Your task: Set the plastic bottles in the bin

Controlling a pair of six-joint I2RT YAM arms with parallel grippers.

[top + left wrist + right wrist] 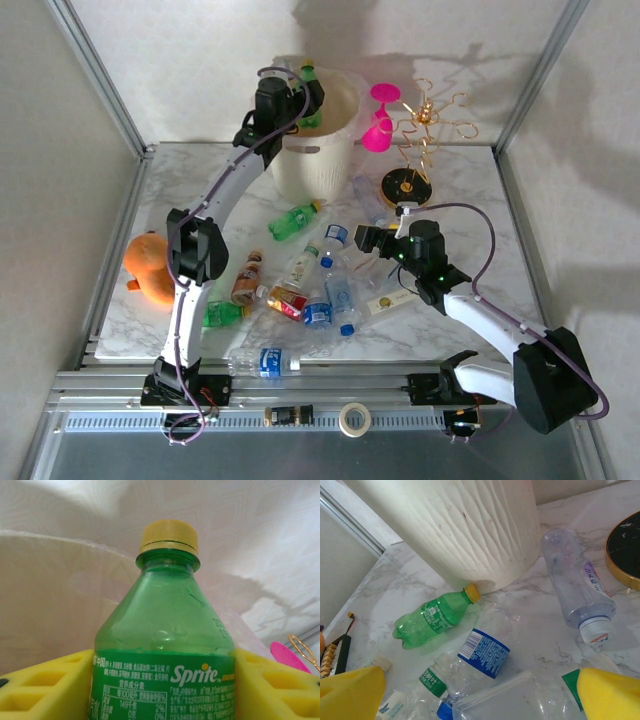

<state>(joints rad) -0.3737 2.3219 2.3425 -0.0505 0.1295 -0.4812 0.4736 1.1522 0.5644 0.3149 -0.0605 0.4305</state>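
Observation:
My left gripper (306,97) is raised over the cream-white bin (318,160), opening around a green Sprite bottle (165,625) with a yellow cap. Its yellow fingers (45,685) are on both sides of the label, and the bin's wall (45,595) lies behind. My right gripper (368,240) hangs open over a pile of plastic bottles (330,290). Between its fingers (610,695) I look down on a blue-labelled clear bottle (482,652). A green bottle (432,617) lies against the bin's foot (470,530), and a clear bottle (577,587) lies to the right.
An orange plush toy (150,265) sits at the table's left edge. A pink goblet (380,120) and a gold wire stand (420,150) stand right of the bin. One clear bottle (265,362) lies by the front rail, and a tape roll (353,418) sits on the rail.

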